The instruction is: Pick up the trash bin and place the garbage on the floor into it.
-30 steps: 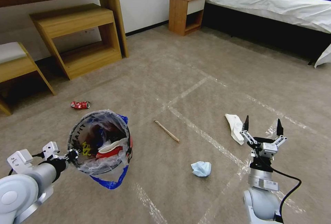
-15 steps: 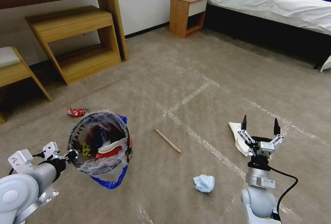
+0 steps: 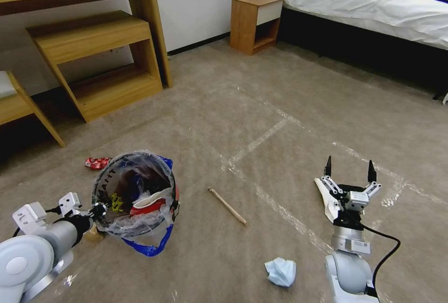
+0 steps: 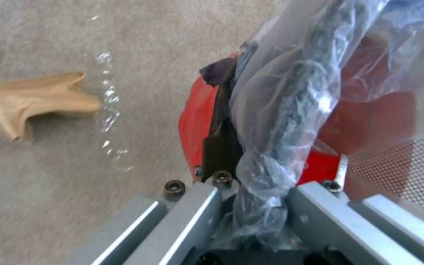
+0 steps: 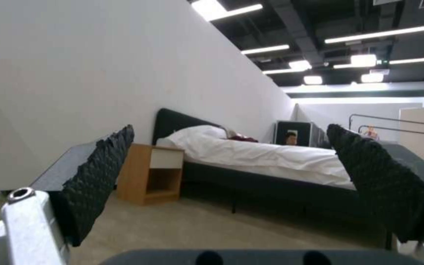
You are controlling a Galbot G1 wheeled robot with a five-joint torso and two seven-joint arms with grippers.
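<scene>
Just beneath the spread, empty fingers of the right gripper (image 3: 348, 171) lies a crumpled white tissue (image 3: 325, 194) on the beige carpet floor (image 3: 261, 107), long axis running toward the robot. The left gripper (image 3: 95, 210) is clenched on the bag-lined small red round trash bin (image 3: 135, 195), well apart.

1. The floor (image 3: 280, 102) is covered in matt short-pile carpet, crossed by glossy clear tape lines (image 3: 280, 209).
2. The trash bin (image 3: 135, 195) is of fine grey mesh with red parts, lined with a crinkly, shiny clear film bag.
3. The stick (image 3: 227, 207) is of bare matt wood.
4. The face mask (image 3: 281, 271) is of soft, crumpled, matt fabric.
5. The right gripper (image 3: 348, 171) is fitted with black, rough-textured finger pads (image 5: 99, 176) on metal links.
</scene>
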